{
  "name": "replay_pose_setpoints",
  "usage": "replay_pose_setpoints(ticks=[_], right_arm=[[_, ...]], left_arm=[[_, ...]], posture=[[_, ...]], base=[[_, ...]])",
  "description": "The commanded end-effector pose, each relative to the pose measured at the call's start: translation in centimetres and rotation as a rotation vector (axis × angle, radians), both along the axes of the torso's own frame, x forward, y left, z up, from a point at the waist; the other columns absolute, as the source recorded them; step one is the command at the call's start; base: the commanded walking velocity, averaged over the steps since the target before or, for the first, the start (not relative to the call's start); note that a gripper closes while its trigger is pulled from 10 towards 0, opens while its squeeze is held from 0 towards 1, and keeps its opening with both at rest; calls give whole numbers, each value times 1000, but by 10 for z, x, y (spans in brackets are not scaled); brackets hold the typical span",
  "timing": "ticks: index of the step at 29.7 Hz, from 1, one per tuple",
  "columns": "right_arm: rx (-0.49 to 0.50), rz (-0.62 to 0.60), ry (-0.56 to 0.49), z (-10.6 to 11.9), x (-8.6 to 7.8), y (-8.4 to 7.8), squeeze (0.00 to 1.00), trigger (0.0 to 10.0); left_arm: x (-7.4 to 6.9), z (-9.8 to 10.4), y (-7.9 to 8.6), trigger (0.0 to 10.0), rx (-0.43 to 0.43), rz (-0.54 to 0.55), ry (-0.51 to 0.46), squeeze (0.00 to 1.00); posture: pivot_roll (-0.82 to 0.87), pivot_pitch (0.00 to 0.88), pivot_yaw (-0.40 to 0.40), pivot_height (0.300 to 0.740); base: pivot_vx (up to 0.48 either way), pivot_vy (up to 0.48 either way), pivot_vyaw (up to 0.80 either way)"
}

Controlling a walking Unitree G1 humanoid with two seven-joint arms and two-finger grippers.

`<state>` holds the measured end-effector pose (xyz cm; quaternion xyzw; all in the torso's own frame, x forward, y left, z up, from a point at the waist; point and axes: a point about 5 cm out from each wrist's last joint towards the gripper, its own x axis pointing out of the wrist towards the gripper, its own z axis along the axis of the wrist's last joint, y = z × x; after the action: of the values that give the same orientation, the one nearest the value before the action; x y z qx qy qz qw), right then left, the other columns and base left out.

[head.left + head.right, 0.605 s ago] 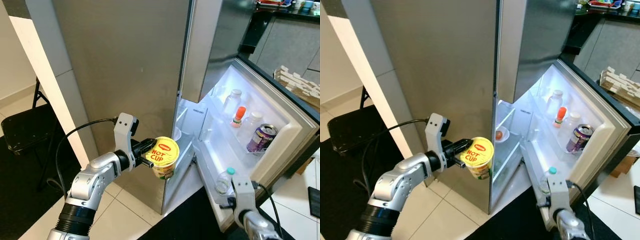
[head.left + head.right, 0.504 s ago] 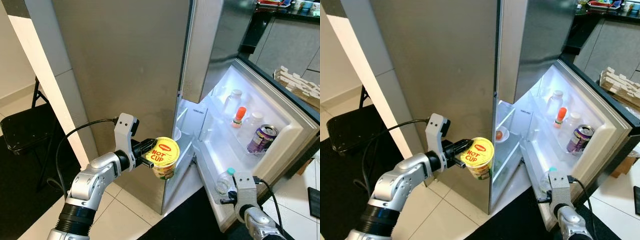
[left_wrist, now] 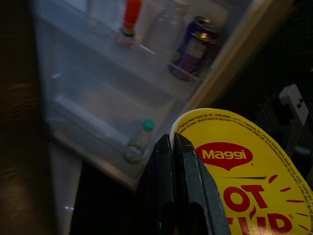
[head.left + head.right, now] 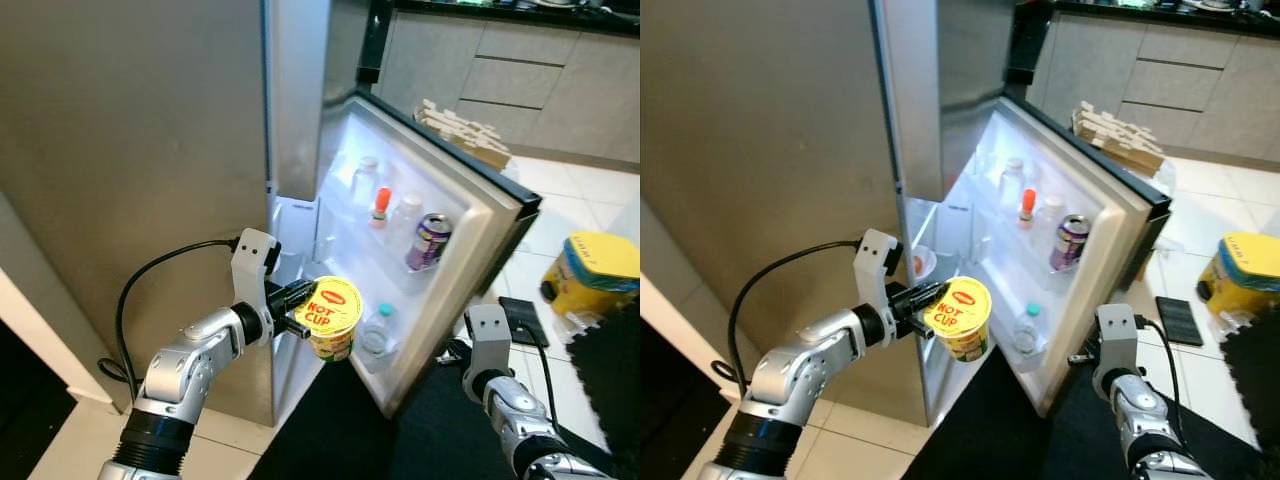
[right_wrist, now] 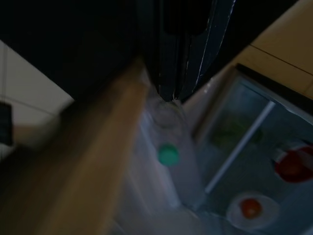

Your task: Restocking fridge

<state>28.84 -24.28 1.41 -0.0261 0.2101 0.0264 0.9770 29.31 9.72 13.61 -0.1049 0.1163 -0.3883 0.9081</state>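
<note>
1. fridge (image 4: 170,150) stands with its lower door (image 4: 470,230) swung wide, the lit inside facing the robot.
2. left gripper (image 4: 300,312) is raised in front of the fridge's open edge, its fingers (image 3: 168,191) closed tight on the rim of a yellow noodle cup (image 4: 332,316).
3. the cup hangs tilted, its lid facing the camera, just outside the opening and level with the lower door shelf.
4. on the door's upper shelf stand a clear bottle (image 4: 366,180), a small bottle with an orange cap (image 4: 381,205), another pale bottle (image 4: 405,218) and a purple can (image 4: 428,240), side by side.
5. the lower door shelf holds a clear bottle with a green cap (image 4: 376,334), just beside the cup.
6. a small plate with something red on it (image 4: 923,263) sits on a shelf inside the fridge.
7. right gripper (image 5: 182,63) is low, near the door's bottom corner; its two fingers lie pressed together with nothing between them, pointing toward the green-capped bottle.
8. behind the door, a stack of pale blocks (image 4: 462,132) rests on a box by the grey cabinets (image 4: 520,85).
9. a yellow tub (image 4: 595,275) sits on the tiled floor (image 4: 560,195) to the right, near a dark mat (image 4: 620,385).
</note>
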Motion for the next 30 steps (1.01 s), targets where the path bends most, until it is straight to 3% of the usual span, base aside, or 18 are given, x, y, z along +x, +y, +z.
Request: replay_pose_setpoints(ticks=[1, 9, 10, 15, 18, 20, 25, 30], right_arm=[[1, 41, -44, 8, 8, 5, 0, 10000], [72, 203, -99, 16, 18, 32, 0, 10000], [114, 278, -117, 20, 21, 45, 0, 10000], [142, 338, -131, 23, 24, 56, 0, 10000], [156, 395, -152, 27, 27, 67, 0, 10000], [161, 408, -187, 36, 34, 76, 0, 10000], [161, 385, -210, 43, 41, 77, 0, 10000], [93, 303, -227, 57, 55, 66, 0, 10000]], left_arm=[[0, 1, -1, 10000, 4, -4, -11, 0], [1, -5, 7, 10000, 42, 29, -7, 0], [1, -7, 12, 10000, 60, 40, -7, 0], [1, -9, 18, 10000, 76, 50, -5, 0], [1, -10, 27, 10000, 101, 67, -3, 0], [0, -12, 42, 10000, 131, 101, 1, 0], [0, -12, 52, 10000, 144, 129, 3, 0], [-4, -9, 66, 10000, 156, 165, -2, 0]], posture=[[48, 13, -3, 740], [49, 16, -2, 740], [49, 16, -2, 740], [49, 22, -3, 740], [54, 28, -4, 740], [58, 37, -3, 740], [69, 51, -6, 740], [93, 85, -12, 740]], base=[[0, 0, 0], [0, 0, 0], [0, 0, 0], [0, 0, 0], [0, 0, 0], [0, 0, 0], [0, 0, 0], [0, 0, 0]])
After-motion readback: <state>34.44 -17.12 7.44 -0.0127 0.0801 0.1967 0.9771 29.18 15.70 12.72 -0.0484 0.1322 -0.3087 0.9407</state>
